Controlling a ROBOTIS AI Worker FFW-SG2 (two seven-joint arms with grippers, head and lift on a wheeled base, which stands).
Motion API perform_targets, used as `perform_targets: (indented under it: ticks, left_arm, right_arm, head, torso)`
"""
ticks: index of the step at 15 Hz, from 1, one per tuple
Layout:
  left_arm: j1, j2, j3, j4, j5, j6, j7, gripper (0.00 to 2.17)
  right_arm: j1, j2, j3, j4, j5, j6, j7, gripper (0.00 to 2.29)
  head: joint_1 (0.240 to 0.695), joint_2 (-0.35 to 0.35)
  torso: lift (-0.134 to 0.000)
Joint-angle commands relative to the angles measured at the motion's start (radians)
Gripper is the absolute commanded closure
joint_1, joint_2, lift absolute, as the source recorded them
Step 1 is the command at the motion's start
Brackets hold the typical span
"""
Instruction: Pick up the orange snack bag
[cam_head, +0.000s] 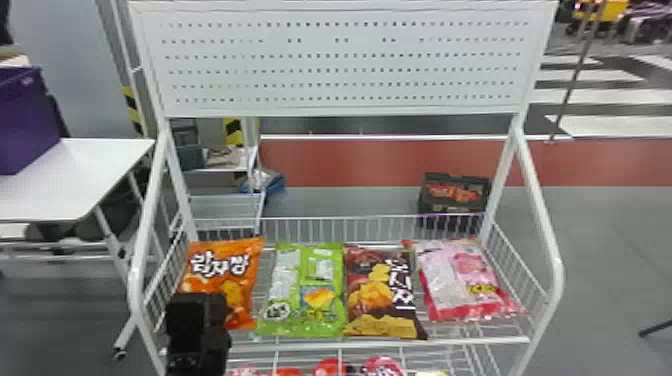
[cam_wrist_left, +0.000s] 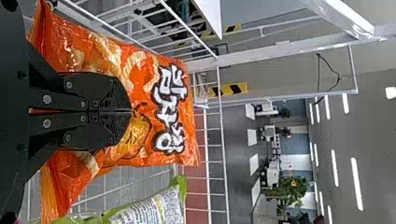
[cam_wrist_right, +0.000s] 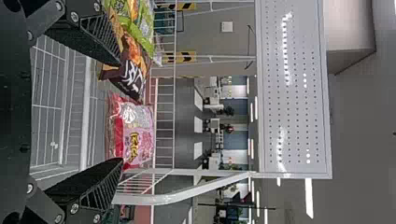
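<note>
Orange snack bag sat at the left end of the row on the wire shelf, large white lettering facing the head camera. Left gripper was at its near, lower part, covering the lower left corner in the head view. Left wrist view: pincer drawn narrow, its tips meeting on a pinch of the orange film, creases running out from them, the bag bulging on both sides of the fingers. Right gripper stood wide, fingers well apart and holding nothing, the pink bag farther off beyond the gap. Rest of the row, going right from the orange one: green bag just beside it, then the brown bag against the green, then the pink one at the right end, tilted a little. White perforated panel rose above the shelf at the back. Some red and pink packs showed on a lower tier, partly cut off by the view's edge. Off left, a white table with a purple box on it; behind the rack, a black crate on the floor.
</note>
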Motion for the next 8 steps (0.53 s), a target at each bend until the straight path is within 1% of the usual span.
perform_targets:
  ticks: [1,3,7,8]
  left_arm:
    - [0.019,0.001,0.002,-0.034,0.000,-0.005,0.000,1.45]
    - [0.048,0.004,0.005,-0.100,0.000,-0.005,0.002,1.45]
    - [0.175,0.029,0.029,-0.284,0.000,-0.021,0.005,1.45]
    - [0.204,0.040,0.029,-0.319,-0.002,-0.036,0.006,1.45]
  right_arm:
    - [0.000,0.001,0.000,-0.001,0.001,0.000,0.000,0.17]
    - [-0.002,0.003,0.000,0.001,0.001,0.000,0.000,0.17]
    - [-0.005,0.005,0.002,0.004,0.001,0.000,0.000,0.17]
    - [-0.005,0.005,0.002,0.005,0.001,0.000,0.000,0.17]
  head:
    - [0.499,0.000]
    - [0.499,0.000]
    - [0.499,0.000]
    - [0.499,0.000]
  torso:
    - [0.000]
    - [0.000]
    - [0.000]
    - [0.000]
